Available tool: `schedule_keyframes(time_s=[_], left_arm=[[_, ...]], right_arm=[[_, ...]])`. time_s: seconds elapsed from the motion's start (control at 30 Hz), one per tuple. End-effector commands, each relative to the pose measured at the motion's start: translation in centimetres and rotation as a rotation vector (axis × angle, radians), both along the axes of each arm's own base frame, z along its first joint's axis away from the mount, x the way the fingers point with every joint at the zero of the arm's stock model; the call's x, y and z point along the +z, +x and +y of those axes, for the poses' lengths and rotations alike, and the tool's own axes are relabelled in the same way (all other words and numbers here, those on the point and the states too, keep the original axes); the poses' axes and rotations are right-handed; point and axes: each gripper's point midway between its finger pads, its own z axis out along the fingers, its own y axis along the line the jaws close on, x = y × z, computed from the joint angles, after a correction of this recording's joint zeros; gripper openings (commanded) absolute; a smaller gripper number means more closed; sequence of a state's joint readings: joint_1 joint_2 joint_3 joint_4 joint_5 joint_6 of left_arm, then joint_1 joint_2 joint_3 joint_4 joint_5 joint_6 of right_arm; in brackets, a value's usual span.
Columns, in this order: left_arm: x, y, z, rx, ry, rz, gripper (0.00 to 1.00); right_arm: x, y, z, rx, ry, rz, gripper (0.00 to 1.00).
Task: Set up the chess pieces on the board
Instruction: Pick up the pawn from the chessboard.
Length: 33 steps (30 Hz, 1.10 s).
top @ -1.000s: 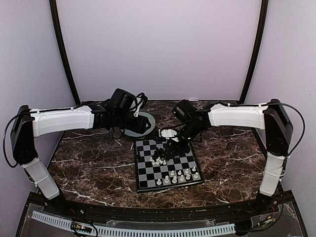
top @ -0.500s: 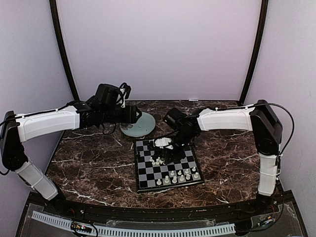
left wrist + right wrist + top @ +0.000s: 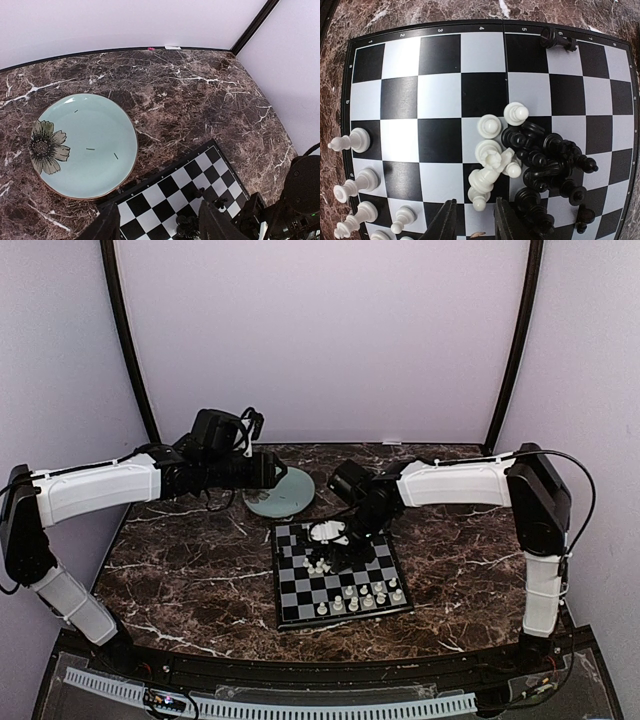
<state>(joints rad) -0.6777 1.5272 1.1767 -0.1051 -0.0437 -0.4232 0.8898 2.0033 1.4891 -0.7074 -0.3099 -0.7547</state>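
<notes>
Small black-and-white chequered board [image 3: 440, 95] lies on the dark marble surface [image 3: 190, 95], just beside a round pale green flower-print plate [image 3: 90, 125]. Tiny cream-white and black chess pieces [image 3: 540, 155] heaped mid-board. Some white ones stand along one edge, one black lies toppled at another. The right claw [image 3: 472, 222] is parted low over the heap's white pieces, pinching nothing. The left claw [image 3: 160, 227] is spread and empty above the board's corner.

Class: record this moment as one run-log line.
left gripper: jaws open, near plate | right gripper: jaws open above heaped chess pieces | board: some white pieces ranked, most piled mid-board
</notes>
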Motion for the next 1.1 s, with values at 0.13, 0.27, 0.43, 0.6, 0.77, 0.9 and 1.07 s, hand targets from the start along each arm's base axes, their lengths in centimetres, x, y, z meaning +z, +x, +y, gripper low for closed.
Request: schedule_keyframes(time_s=[0.13, 0.27, 0.43, 0.6, 0.77, 0.9, 1.07], left_arm=[[0.39, -0.2, -0.15, -0.018, -0.011, -0.011, 0.56], [0.29, -0.19, -0.21, -0.023, -0.009, -0.008, 0.56], [0.24, -0.23, -0.36, -0.03, -0.01, -0.006, 0.56], [0.2, -0.21, -0.44, -0.035, -0.009, -0.003, 0.55], [0.22, -0.25, -0.53, -0.04, -0.01, -0.002, 0.55], [0.27, -0.25, -0.55, -0.041, -0.01, -0.003, 0.55], [0.31, -0.27, -0.56, -0.044, -0.01, -0.005, 0.55]], right_arm=[[0.07, -0.17, 0.89, 0.027, -0.008, -0.033, 0.25], [-0.02, -0.27, 0.87, 0.031, -0.015, -0.04, 0.23], [-0.27, -0.27, 0.74, 0.032, -0.029, -0.055, 0.21], [-0.25, -0.34, 0.74, 0.035, -0.031, -0.06, 0.2], [-0.47, -0.41, 0.68, 0.036, -0.037, -0.063, 0.19], [-0.48, -0.51, 0.69, 0.038, -0.039, -0.065, 0.16], [0.11, -0.89, 0.7, 0.047, -0.036, -0.077, 0.13]])
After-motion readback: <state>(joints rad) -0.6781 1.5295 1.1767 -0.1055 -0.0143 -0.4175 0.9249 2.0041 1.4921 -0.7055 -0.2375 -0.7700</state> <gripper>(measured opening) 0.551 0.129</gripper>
